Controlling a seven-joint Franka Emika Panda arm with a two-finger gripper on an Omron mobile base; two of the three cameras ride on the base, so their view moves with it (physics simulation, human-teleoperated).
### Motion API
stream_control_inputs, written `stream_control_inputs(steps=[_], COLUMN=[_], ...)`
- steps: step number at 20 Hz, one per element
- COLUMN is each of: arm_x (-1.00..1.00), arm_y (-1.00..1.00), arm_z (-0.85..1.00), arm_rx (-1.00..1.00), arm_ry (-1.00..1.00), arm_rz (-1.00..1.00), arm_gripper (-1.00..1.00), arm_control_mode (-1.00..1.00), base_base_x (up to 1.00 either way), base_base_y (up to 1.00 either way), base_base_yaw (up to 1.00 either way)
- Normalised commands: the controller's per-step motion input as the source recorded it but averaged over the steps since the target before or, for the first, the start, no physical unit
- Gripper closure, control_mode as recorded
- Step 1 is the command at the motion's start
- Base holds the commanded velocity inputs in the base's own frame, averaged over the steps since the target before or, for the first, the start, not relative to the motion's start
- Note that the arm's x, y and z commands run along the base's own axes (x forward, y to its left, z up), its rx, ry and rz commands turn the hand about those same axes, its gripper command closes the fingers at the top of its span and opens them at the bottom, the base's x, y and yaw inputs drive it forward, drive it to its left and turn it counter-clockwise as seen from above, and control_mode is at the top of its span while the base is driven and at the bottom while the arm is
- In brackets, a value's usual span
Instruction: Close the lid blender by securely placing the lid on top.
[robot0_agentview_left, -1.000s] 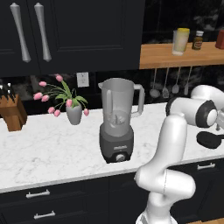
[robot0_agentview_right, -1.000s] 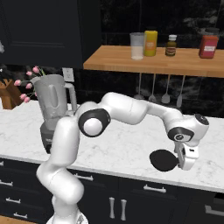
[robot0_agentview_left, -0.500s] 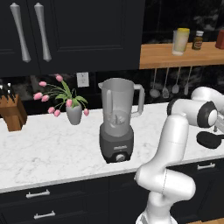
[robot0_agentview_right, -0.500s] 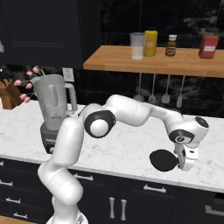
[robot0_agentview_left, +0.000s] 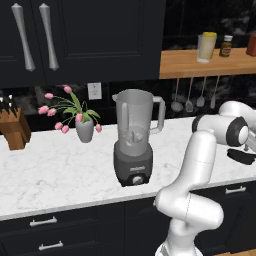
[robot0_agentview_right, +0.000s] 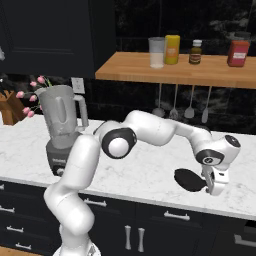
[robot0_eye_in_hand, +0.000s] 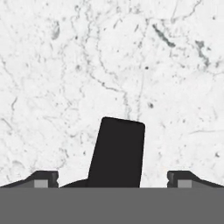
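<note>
The blender (robot0_agentview_left: 134, 140) stands lidless on the white marble counter, its translucent jar upright on a dark grey base; it is at the left in the right base view (robot0_agentview_right: 61, 125). The black round lid (robot0_agentview_right: 190, 180) lies tilted on the counter far to the blender's right, near the front edge, also visible (robot0_agentview_left: 242, 156). My gripper (robot0_agentview_right: 214, 187) points down at the lid's right side. In the hand view the gripper (robot0_eye_in_hand: 113, 179) is open, its fingertips (robot0_eye_in_hand: 43, 178) wide apart, with a black raised part of the lid (robot0_eye_in_hand: 117, 153) between them.
A grey vase of pink tulips (robot0_agentview_left: 84, 127) and a wooden knife block (robot0_agentview_left: 12, 127) stand left of the blender. A wooden shelf (robot0_agentview_right: 175, 72) with jars hangs above the counter's right half, with utensils (robot0_agentview_right: 180, 105) hanging beneath it. Dark cabinets lie below the counter edge.
The arm's elbow has swung a little to the right. The hand has stayed over the lid, the lid has tilted, and the blender has not moved.
</note>
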Motion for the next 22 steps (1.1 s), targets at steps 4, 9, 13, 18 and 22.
stream_control_inputs(steps=[4,9,13,18,22], arm_x=[0.17,0.09,0.03,0.00,0.00], arm_y=[0.00,0.02,0.02,0.12,0.04], arm_z=[-0.18,-0.17,-0.15,-0.09,0.00], arm_rx=[0.00,0.00,0.00,0.00,0.00], arm_ry=[0.00,0.00,0.00,0.00,0.00], arm_rz=[0.00,0.00,0.00,0.00,0.00], arm_gripper=[-1.00,-1.00,-1.00,1.00,1.00], arm_control_mode=[-1.00,-1.00,-1.00,-1.00,-1.00], base_base_x=[0.00,0.00,0.00,0.00,0.00], base_base_y=[0.00,0.00,0.00,0.00,0.00], base_base_yaw=[0.00,0.00,0.00,0.00,0.00])
